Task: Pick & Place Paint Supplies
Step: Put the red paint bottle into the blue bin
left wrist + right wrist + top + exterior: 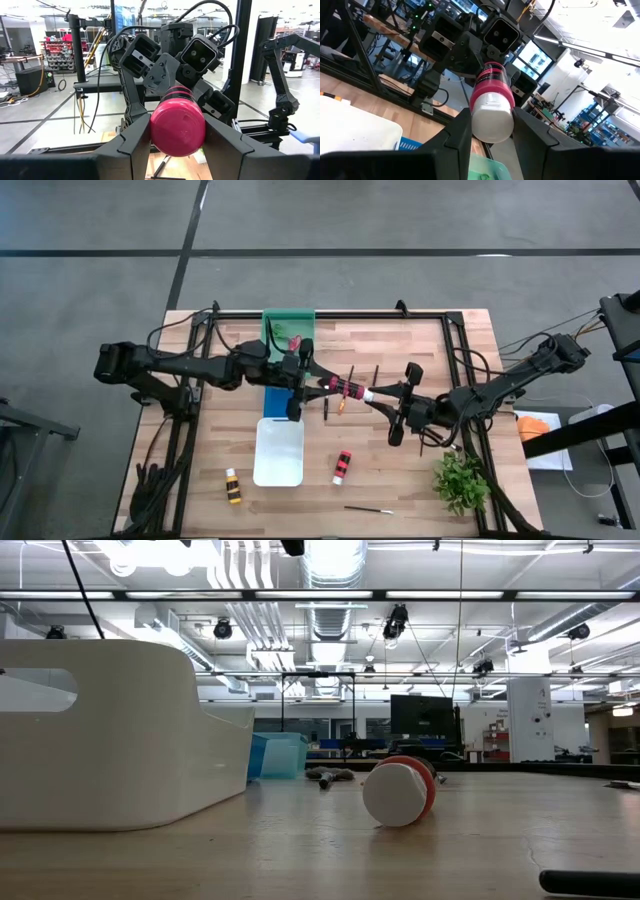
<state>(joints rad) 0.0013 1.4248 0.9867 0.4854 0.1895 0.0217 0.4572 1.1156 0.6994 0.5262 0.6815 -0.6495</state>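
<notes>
High view: over the middle of the wooden desk (pixel 400 350), two dark arms meet at one pink paint bottle (pixel 347 387), held level in the air between them. From the left, the left gripper (pixel 322 383) is clamped on the bottle's pink base end; the left wrist view shows the round pink bottom wedged between its two fingers (pixel 131 145). From the right, the right gripper (pixel 383 394) sits around the white cap end, fingers on either side of the cap in the right wrist view, though whether they have fully bitten cannot be told.

This looks like a hand-over. Done well, the right gripper would firm up on the cap before the left lets go, and both arms would hold their line so the bottle does not twist.

The bottle is a small cylinder, bright pink with black bands near the neck and a white screw cap. On the desk below lie a white tray (pixel 279 450), a yellow-banded bottle (pixel 233 486), a red-banded bottle (pixel 342 467), a thin brush (pixel 368 508) and a leafy plant (pixel 460 481).
</notes>
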